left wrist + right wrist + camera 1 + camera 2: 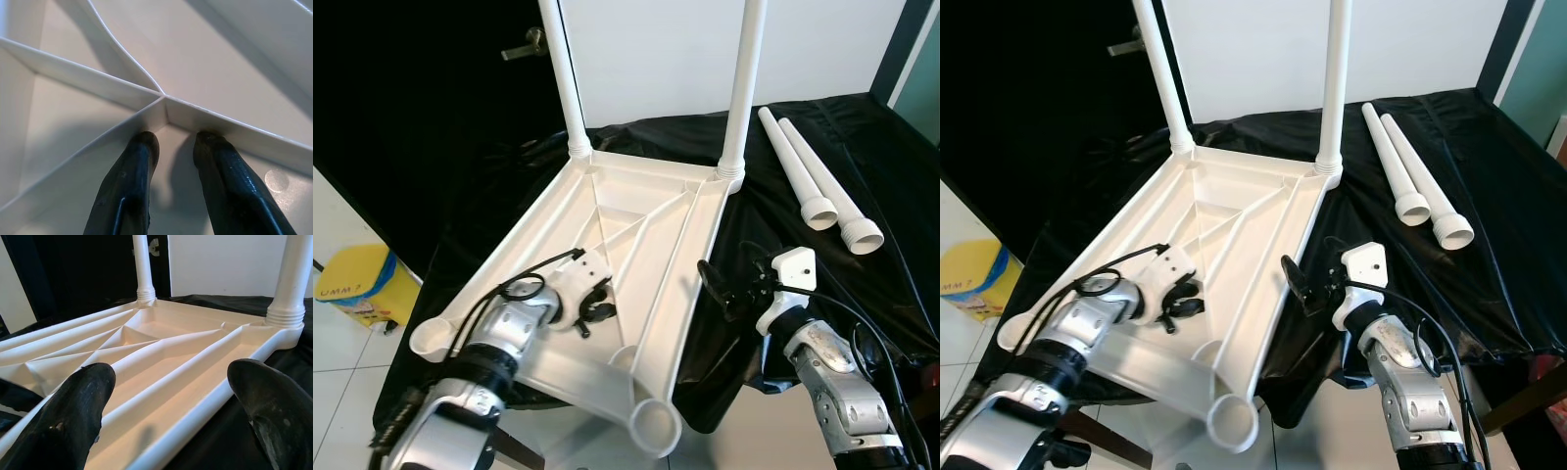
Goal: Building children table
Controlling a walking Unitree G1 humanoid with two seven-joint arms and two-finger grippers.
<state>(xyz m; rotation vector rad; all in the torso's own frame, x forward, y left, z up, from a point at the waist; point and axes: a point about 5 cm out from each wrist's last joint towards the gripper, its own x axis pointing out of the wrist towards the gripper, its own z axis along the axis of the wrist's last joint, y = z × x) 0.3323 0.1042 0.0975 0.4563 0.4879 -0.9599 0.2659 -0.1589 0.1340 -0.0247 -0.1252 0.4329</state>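
Upturned white tabletop (646, 211), two legs (744, 88) pointing up at far corners; left gripper (173, 147) parted inside, right gripper (171, 396) parted around near-right edge.

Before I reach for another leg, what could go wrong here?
1. The tabletop overhangs the near edge of the black cloth, with one empty socket past it; pressing down with the left gripper inside the ribs might tip it.
2. The right gripper is open beside the tabletop's edge; a swing could knock it sideways.
3. The two loose legs lie far back, a long reach.
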